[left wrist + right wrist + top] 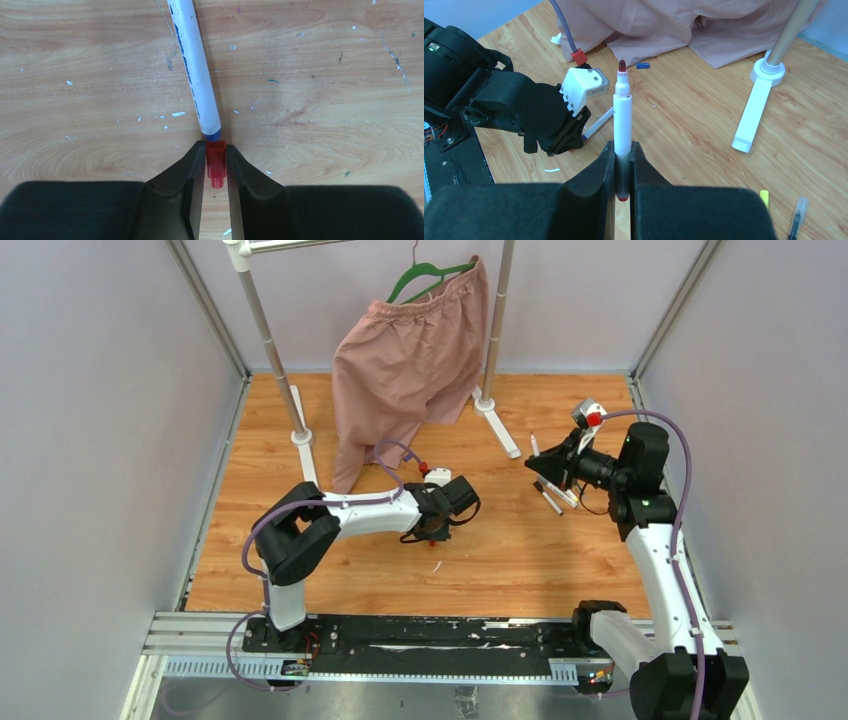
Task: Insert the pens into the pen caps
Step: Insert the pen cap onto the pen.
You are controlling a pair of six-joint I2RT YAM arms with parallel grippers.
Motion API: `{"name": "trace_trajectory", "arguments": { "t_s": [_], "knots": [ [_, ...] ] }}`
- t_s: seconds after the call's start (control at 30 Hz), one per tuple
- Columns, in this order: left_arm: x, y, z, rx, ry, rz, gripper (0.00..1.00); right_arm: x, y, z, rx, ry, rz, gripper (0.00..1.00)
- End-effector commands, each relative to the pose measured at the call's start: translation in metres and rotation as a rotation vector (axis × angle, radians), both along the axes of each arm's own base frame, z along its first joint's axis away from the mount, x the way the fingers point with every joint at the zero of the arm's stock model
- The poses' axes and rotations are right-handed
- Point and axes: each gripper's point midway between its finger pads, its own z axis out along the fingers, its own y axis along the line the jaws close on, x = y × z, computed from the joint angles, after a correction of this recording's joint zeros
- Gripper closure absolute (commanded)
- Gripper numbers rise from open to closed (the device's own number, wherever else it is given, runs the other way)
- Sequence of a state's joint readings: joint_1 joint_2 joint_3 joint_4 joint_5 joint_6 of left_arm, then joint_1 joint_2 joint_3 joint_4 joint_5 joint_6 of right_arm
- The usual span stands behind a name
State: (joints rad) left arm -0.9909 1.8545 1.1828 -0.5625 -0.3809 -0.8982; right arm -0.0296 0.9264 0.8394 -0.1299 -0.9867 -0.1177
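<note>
My left gripper (pixel 216 150) is low over the wooden bench (pixel 520 560), to the left of its middle; its jaws press on both sides of a red cap (pixel 216 165), so it is grasping that cap, which stands out a little past the fingertips (pixel 197 160); just beyond the cap a white pen with a blue tip (pixel 197 70) lies flat on the bench, its blue end pointing at the cap and very nearly touching it; I cannot tell whether they meet.

Behind that arm, pink shorts (pixel 405 360) hang from a green hanger (pixel 425 278) on a rack (pixel 270 340), their hem reaching the bench; a small blue cap (pixel 642 65) lies near the cloth.

To the right, my right gripper (pixel 623 150) is raised above the bench and clenched on a red-tipped pen (pixel 622 112); the white barrel runs straight up between the jaws, the uncapped red tip at the top and a red end just showing below the fingers; the tip points upward.

Below that gripper, loose pens (pixel 552 502) lie on the bench; at the far right of my wrist view there is a small yellow piece (pixel 764 197) and, beside it, a slim dark pen (pixel 796 220).
</note>
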Motion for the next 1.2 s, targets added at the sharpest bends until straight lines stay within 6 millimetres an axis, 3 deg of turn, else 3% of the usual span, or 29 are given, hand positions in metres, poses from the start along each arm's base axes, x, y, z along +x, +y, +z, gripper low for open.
{"name": "trace_trajectory", "arguments": {
  "t_s": [0.0, 0.33, 0.57, 0.77, 1.0, 1.13, 1.17],
  "knots": [
    [-0.012, 0.011, -0.018, 0.045, 0.039, -0.005, 0.75, -0.003, -0.002, 0.001, 0.014, -0.002, 0.0, 1.0],
    [-0.018, 0.022, -0.002, 0.026, 0.006, -0.087, 0.97, -0.003, -0.002, 0.002, 0.013, -0.008, -0.002, 1.0],
    [-0.016, 0.004, 0.049, -0.165, -0.145, -0.268, 1.0, -0.01, 0.003, 0.003, 0.023, -0.035, 0.055, 1.0],
    [-0.017, -0.034, 0.144, -0.539, -0.462, -0.472, 1.0, -0.021, 0.011, 0.006, 0.032, -0.063, 0.144, 1.0],
    [-0.003, -0.031, 0.267, -0.793, -0.891, -0.528, 1.0, -0.032, 0.018, 0.009, 0.048, -0.063, 0.238, 1.0],
    [-0.008, -0.024, 0.322, -0.955, -1.075, -0.516, 1.0, -0.038, 0.021, 0.011, 0.064, -0.052, 0.281, 1.0],
    [-0.011, -0.022, 0.326, -0.99, -1.096, -0.513, 1.0, -0.04, 0.023, 0.011, 0.072, -0.046, 0.299, 1.0]
  ]
}}
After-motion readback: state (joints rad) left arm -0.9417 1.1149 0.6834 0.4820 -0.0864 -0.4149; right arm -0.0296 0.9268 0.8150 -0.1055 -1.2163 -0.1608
